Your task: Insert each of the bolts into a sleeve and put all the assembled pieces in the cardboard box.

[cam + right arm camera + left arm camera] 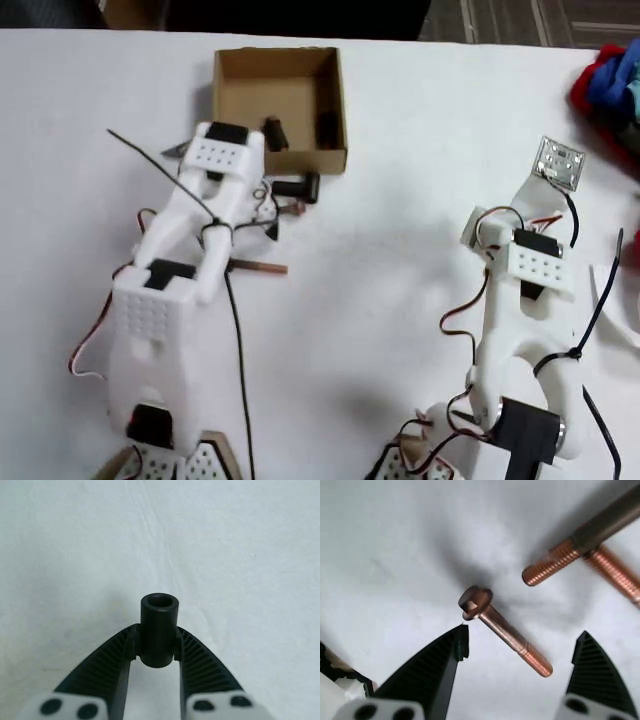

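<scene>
A bare copper bolt lies on the white table between the fingers of my left gripper, which hangs open just above it. Past it lie a dark sleeve with a bolt's thread sticking out and another copper bolt. In the high view the left gripper sits just in front of the cardboard box, beside a black sleeve. Two dark pieces lie inside the box. My right gripper is shut on a black sleeve, its open bore facing away from the wrist.
One more copper bolt lies beside the left arm. The right arm stands over bare table at the right. Red and blue cloth sits at the far right edge. Cables trail along both arms.
</scene>
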Controlling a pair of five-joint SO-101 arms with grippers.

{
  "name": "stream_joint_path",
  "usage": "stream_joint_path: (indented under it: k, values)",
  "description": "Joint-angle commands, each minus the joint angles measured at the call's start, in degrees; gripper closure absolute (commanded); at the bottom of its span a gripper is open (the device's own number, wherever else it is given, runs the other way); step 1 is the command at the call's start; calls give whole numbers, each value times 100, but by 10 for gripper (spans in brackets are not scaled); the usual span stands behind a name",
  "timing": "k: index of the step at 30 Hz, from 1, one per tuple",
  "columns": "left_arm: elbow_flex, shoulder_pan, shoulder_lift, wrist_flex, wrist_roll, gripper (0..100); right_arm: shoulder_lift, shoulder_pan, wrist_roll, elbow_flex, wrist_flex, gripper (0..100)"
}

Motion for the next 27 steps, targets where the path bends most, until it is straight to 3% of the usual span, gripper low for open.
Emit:
stream_joint_path:
  k: [1, 14, 27]
  values:
    - [-215, -53, -53, 97, 62, 660, -127, -4, -35, -26, -92, 978]
    - [-4, -26, -26, 97, 132, 660, -127, -31, -35, -26, -92, 978]
    - [-884, -35, 1266, 273, 202, 662, -127, -4, -35, -26, -92, 978]
